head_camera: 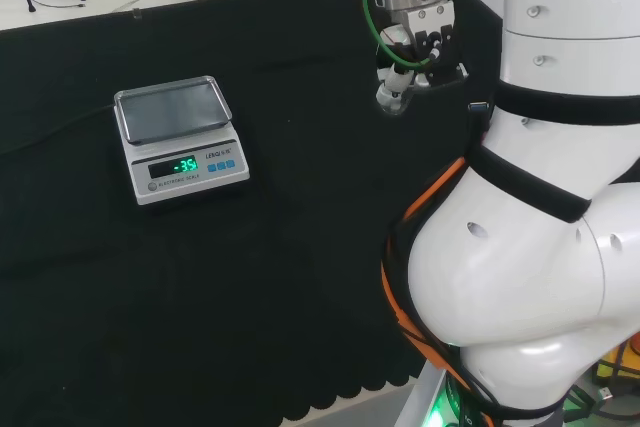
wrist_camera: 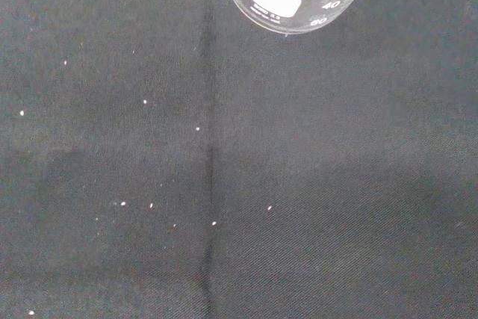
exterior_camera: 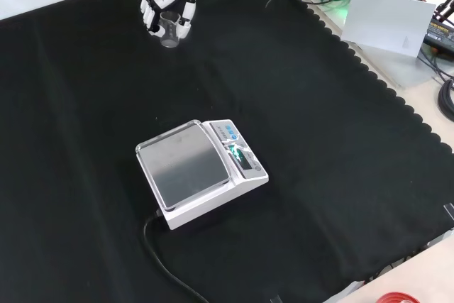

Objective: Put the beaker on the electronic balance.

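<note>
Your hand (exterior_camera: 164, 6) has its fingers curled round the clear beaker (exterior_camera: 169, 30), lifted off the surface (exterior_camera: 340, 147) for carrying to the bare balance (exterior_camera: 186, 168).

My bench (exterior_camera: 340, 175) is spread with a black cloth (exterior_camera: 85, 104) whose right edge in the front view is scalloped. A white scale (exterior_camera: 201, 172) with a bare steel pan rests on the cloth, well apart from my hand, its black cord (exterior_camera: 164, 267) trailing over the fabric. Pale specks dot the cloth under my palm.
</note>
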### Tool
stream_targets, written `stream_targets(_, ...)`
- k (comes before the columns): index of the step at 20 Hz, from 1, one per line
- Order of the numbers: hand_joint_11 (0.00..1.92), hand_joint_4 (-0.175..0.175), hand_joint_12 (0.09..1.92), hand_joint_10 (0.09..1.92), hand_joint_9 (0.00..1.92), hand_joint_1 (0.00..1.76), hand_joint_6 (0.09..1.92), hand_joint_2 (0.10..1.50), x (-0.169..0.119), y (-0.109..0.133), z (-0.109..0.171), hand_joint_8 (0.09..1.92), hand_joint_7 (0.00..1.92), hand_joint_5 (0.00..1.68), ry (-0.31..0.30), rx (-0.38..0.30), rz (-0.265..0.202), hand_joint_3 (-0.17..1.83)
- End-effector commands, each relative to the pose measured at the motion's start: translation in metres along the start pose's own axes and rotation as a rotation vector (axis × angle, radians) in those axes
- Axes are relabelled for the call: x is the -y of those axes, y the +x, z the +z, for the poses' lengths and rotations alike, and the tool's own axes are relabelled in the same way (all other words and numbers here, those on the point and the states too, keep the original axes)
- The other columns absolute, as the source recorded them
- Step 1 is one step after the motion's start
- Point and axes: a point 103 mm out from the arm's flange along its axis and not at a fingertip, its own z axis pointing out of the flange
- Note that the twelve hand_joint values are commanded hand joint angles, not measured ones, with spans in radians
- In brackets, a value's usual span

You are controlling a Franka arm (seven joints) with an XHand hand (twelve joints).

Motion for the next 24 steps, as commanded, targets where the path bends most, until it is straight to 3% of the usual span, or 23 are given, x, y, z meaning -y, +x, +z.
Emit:
stream_targets(1, 0.68, -0.123, 1.24, 0.76, 0.91, 1.08, 1.27, 1.18, 0.007, -0.001, -0.013, 0.79, 0.64, 0.8, -0.005, 0.019, 0.003, 0.05)
stream_targets(9, 0.69, -0.127, 1.23, 0.76, 0.92, 1.09, 1.26, 1.19, 0.002, 0.008, -0.017, 0.79, 0.65, 0.81, 0.002, 0.037, -0.028, 0.03)
stream_targets(16, 0.7, -0.129, 1.23, 0.76, 0.92, 1.09, 1.26, 1.19, -0.002, 0.018, -0.015, 0.8, 0.66, 0.81, 0.02, 0.091, -0.025, 0.03)
stream_targets(24, 0.71, -0.13, 1.22, 0.76, 0.93, 1.09, 1.26, 1.19, -0.007, 0.033, -0.018, 0.8, 0.67, 0.81, 0.016, 0.14, -0.073, 0.02)
